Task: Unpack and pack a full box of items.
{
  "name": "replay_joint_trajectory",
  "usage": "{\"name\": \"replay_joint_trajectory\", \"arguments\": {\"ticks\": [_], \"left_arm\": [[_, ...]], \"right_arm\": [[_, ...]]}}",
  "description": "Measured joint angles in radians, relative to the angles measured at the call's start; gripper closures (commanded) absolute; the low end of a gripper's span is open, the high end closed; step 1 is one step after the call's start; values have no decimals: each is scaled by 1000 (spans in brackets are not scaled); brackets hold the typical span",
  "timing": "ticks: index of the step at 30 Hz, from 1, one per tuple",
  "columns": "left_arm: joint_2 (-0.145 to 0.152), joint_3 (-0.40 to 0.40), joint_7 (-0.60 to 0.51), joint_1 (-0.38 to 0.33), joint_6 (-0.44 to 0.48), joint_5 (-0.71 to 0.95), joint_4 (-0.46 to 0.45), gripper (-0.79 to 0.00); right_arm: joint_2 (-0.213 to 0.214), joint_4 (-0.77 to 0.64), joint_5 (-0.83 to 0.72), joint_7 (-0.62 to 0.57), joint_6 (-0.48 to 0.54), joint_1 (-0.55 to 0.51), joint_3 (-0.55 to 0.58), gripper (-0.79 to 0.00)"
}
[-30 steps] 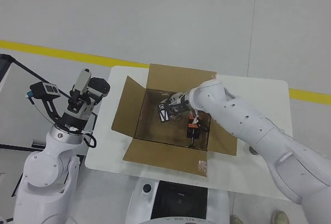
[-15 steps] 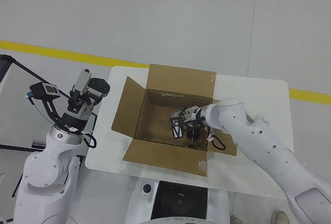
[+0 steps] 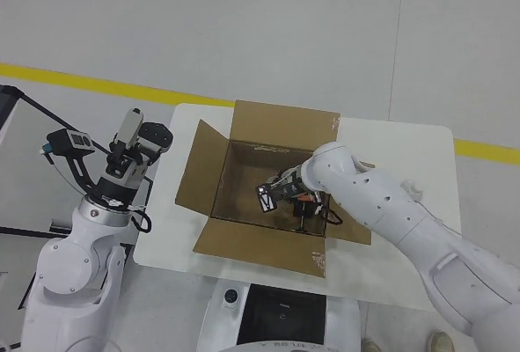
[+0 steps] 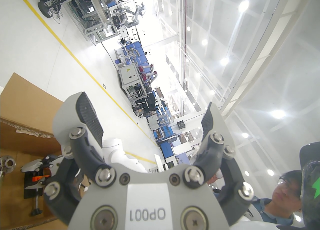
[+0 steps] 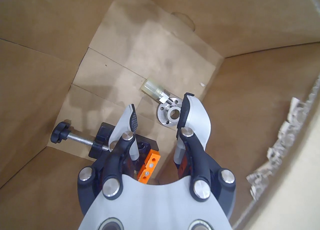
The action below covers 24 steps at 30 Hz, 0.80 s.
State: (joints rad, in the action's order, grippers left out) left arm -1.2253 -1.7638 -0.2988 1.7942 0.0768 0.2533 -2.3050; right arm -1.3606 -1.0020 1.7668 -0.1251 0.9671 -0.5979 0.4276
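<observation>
My right gripper [image 3: 265,196] is down inside the open cardboard box [image 3: 281,119], near its right-hand wall. Its claw is parted to a middling width and holds nothing. In the right wrist view the gripper [image 5: 159,107] hangs above the box floor, apart from the parts below it, with the brown box walls [image 5: 50,15] rising all around.

Three parts lie on the box floor. The black-and-orange vise [image 5: 150,161] lies flat by the right wall. From above, the vise [image 3: 304,208] has its long axis running from the far side of the box to the near side. Its threaded screw [image 5: 80,140] and black knob [image 5: 58,132] point toward the near wall.

Just beside the vise, a silver flange [image 5: 167,113] lies flat with its bore facing up. A short cylindrical fitting [image 5: 155,90] lies on its side with its metal hex end at the flange rim. I cannot tell whether the two touch. Its pale capped end points away toward the middle of the floor.

My left gripper [image 3: 135,123] is held up off the left edge of the white table [image 3: 400,150], well apart from the box. In its own wrist view the left gripper [image 4: 145,105] points up toward the ceiling, claw spread wide and empty. A corner of the box [image 4: 22,105] and the vise [image 4: 32,183] show below it.
</observation>
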Motion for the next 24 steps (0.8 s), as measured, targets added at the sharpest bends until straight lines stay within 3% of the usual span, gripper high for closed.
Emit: {"name": "replay_joint_trajectory", "arguments": {"ticks": [12,19,22,24], "left_arm": [[0,0,0,0,0,0,0,-785],[0,0,0,0,0,0,0,-785],[0,0,0,0,0,0,0,-785],[0,0,0,0,0,0,0,-785]], "right_arm": [[-194,324,32,60,-32,87,-156,-345],[-268,451,64,113,-55,109,-194,-391],[-293,496,77,136,-62,113,-206,-477],[-310,524,84,147,-66,115,-213,-453]]}}
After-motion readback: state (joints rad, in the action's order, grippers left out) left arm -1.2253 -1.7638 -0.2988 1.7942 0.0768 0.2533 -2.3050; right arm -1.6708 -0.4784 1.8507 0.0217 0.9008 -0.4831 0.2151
